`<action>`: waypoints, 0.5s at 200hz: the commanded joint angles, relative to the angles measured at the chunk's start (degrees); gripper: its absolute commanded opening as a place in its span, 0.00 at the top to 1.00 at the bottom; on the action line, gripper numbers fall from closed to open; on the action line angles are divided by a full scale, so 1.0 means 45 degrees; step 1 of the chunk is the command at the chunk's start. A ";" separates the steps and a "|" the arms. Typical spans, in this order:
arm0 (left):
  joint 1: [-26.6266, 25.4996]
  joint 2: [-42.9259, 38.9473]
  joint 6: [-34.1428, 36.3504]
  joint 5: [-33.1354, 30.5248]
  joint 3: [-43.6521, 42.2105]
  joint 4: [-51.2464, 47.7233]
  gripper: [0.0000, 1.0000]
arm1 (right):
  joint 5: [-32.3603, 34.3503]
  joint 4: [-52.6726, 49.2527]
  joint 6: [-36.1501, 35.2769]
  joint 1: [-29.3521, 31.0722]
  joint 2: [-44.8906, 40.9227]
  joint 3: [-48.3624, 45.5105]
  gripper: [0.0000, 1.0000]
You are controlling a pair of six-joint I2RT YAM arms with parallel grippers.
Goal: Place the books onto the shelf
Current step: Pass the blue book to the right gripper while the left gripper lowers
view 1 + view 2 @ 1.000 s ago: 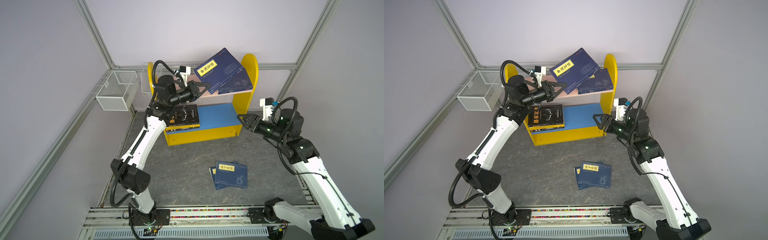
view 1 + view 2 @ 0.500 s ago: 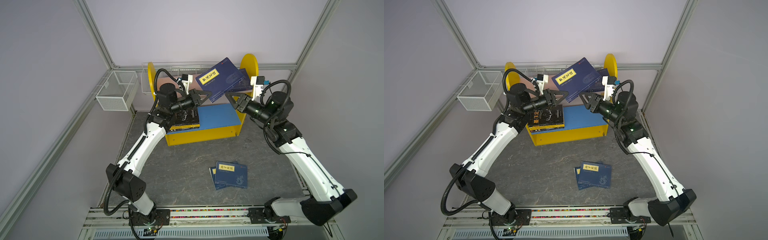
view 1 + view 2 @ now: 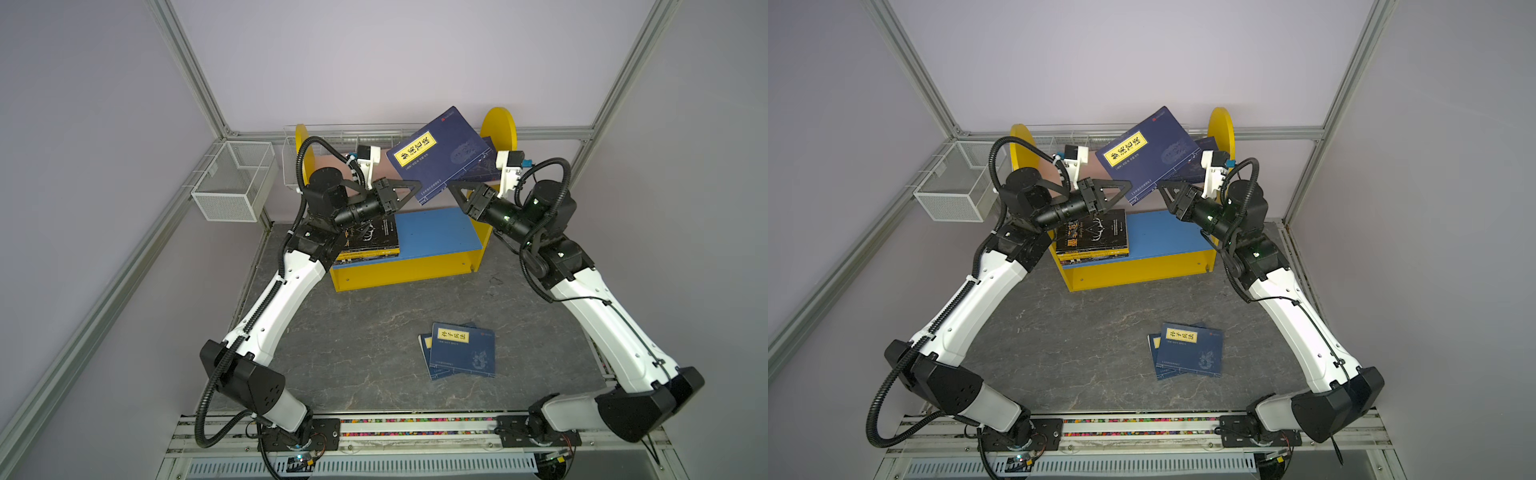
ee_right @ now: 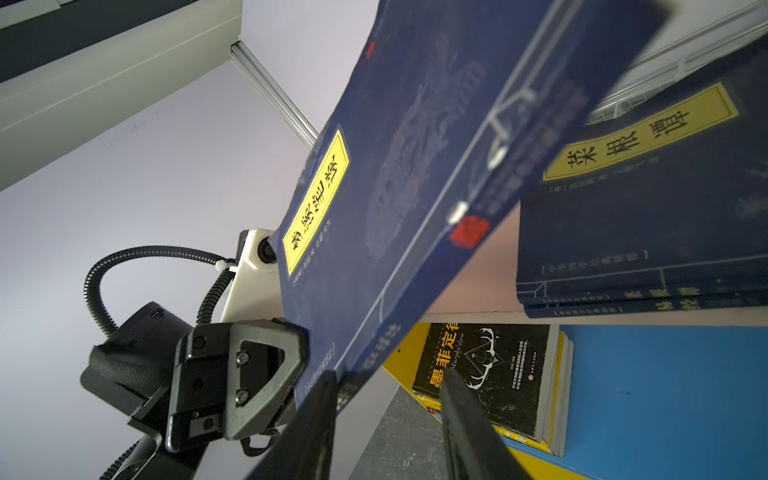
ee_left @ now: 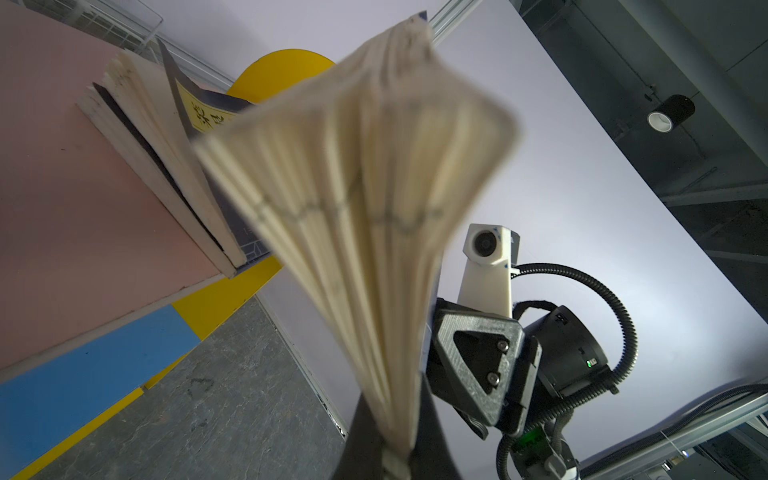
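Two books (image 3: 461, 351) on grey tabletop (image 3: 353, 353), lilac walls (image 3: 374, 62); left jaws tight on tilted book (image 3: 449, 160), right jaws apart.

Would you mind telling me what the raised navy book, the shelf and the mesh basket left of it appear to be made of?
Raised navy book: paper with a matte card cover; its cream pages fan and bend.
Shelf: probably painted board, with matte yellow, pink and blue panels.
Mesh basket: likely white-coated metal wire, a see-through grid.
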 commanded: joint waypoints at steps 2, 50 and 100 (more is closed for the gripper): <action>-0.0163 -0.0499 0.0124 0.0054 -0.0338 0.0768 1.00 | 0.0051 0.0694 0.0305 0.0140 0.0287 0.0397 0.61; -0.0305 -0.0513 0.0103 -0.0006 -0.0445 0.0850 1.00 | -0.0162 0.1634 0.0760 0.0369 0.0404 0.0422 0.70; -0.0324 -0.0705 0.0244 -0.0637 -0.0861 0.0707 1.00 | 0.0205 0.1664 0.0737 0.0619 0.0232 0.0251 0.93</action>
